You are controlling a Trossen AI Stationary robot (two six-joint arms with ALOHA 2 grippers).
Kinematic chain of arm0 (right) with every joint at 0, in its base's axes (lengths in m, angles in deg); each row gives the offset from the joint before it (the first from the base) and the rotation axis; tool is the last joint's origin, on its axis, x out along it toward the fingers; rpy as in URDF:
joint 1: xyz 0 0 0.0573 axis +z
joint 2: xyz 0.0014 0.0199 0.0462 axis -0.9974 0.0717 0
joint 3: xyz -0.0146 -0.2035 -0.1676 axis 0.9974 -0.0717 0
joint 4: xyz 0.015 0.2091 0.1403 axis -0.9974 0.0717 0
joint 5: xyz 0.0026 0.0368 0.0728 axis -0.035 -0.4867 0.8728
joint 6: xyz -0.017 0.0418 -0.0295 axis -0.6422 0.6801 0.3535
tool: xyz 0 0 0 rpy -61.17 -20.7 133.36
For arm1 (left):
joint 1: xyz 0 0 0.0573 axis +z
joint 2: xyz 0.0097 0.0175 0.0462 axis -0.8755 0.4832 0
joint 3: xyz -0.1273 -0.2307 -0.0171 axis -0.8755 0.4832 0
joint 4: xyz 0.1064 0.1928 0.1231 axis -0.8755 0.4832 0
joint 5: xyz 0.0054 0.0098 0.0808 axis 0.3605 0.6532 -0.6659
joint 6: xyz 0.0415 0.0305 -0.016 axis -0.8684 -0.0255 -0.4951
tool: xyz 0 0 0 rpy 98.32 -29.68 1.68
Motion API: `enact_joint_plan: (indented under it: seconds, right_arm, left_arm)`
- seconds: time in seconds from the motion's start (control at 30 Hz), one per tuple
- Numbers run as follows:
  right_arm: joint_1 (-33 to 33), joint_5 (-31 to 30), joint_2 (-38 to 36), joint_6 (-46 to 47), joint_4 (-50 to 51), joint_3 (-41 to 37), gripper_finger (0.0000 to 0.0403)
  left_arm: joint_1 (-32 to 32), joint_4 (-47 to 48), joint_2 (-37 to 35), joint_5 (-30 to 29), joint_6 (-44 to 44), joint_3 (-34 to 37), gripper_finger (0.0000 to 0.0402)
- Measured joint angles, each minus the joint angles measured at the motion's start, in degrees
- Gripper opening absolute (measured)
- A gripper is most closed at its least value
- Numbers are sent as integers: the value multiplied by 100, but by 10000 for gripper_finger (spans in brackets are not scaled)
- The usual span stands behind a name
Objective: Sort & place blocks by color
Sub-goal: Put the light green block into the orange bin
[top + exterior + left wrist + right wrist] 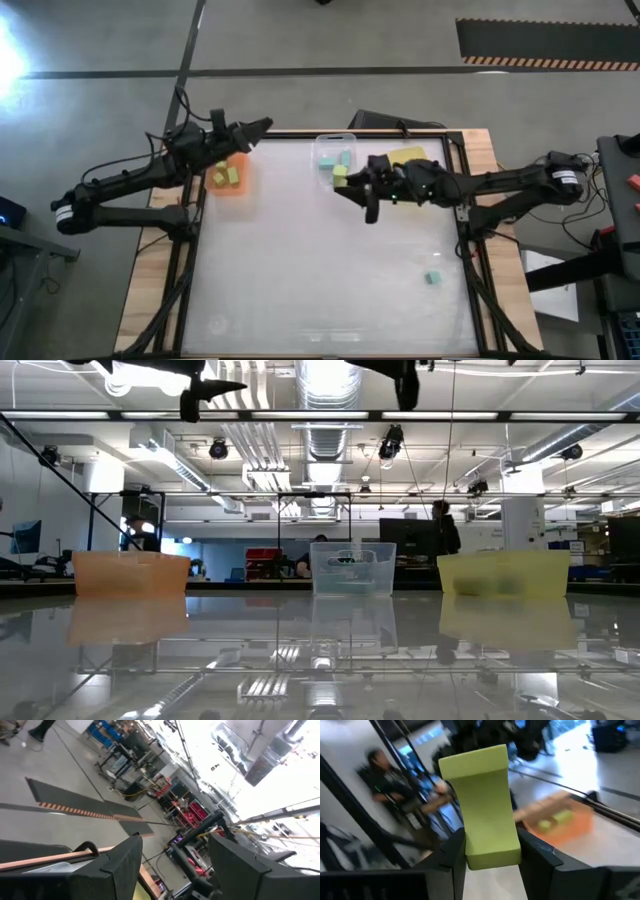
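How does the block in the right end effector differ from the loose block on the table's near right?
The held block is yellow-green; the loose block is light teal. The held block is clamped in the right end effector, up off the table near the clear tray; the loose block lies alone on the table, far from every tray. Both are small.

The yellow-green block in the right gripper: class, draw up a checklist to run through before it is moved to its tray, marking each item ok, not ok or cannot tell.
1. Block clamped in right gripper: ok.
2. Orange tray holds matching yellow-green blocks: ok.
3. Left gripper off the tray: ok, beside its far corner, open.
4. Clear tray between gripper and goal: not ok, pass over it.
5. Teal block left on table: not ok.
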Motion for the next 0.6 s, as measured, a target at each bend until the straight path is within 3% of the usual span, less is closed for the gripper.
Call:
enact_joint_plan:
  seconds: [0.27,0.6]
  right_arm:
    - [-205,333,871,615,-1937,-2,125]
    - [-391,562,1007,996,-2082,-4,125]
  left_arm:
    - [-201,-15,0,7,-81,0,210]
    - [-823,-217,2,25,-375,-2,210]
